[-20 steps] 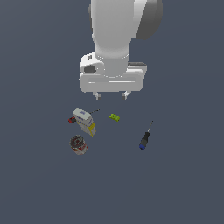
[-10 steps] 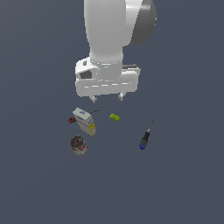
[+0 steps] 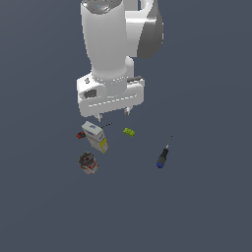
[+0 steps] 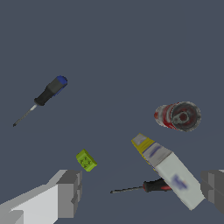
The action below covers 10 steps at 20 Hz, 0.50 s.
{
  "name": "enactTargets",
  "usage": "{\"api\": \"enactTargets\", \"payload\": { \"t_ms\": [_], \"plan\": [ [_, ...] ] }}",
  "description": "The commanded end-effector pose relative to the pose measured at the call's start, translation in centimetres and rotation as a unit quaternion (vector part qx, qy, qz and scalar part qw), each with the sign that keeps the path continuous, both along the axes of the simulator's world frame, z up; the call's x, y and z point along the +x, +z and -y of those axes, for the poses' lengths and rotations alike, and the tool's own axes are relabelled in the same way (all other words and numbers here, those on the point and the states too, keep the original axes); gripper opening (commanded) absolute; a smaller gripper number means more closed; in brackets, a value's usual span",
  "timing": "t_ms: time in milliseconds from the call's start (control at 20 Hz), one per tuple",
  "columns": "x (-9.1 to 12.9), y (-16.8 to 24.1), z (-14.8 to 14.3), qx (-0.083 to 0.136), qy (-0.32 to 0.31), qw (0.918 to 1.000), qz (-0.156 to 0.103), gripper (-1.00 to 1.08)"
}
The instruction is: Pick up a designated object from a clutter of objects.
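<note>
White tool [image 3: 113,115] hovers mid-frame, fingers spread wide, holding nothing, just above the tall white-and-yellow rectangular carton [image 3: 95,137] standing on the dark grey bench [image 3: 206,197].

carton [image 4: 168,170]: smooth, matt like printed card, between the jaws
can [image 4: 178,116]: dull metal end, worn label, beyond the jaws
red screwdriver [image 4: 142,187]: thin dark metal shaft, plastic-looking handle
blue screwdriver [image 4: 41,98]: same make, matt grip
block [image 4: 86,160]: matt green
fingers [image 4: 68,193]: flat grey, matt
floor [image 4: 109,52]: even, unglossed slate
</note>
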<state>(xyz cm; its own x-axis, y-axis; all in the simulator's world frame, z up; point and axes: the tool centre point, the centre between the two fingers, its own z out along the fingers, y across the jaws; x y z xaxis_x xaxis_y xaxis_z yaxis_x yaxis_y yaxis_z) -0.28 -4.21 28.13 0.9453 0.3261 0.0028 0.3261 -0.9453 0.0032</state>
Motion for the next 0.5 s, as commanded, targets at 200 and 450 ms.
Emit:
{"api": "enactTargets", "payload": {
  "t_ms": [200,450],
  "plan": [
    [-0.3,-1.5,1.8,0.001,0.064,0.9979,0.0,1.0],
    [-0.6,-2.6,3.2,0.001,0.113,0.9936,-0.001,1.0]
  ]
}}
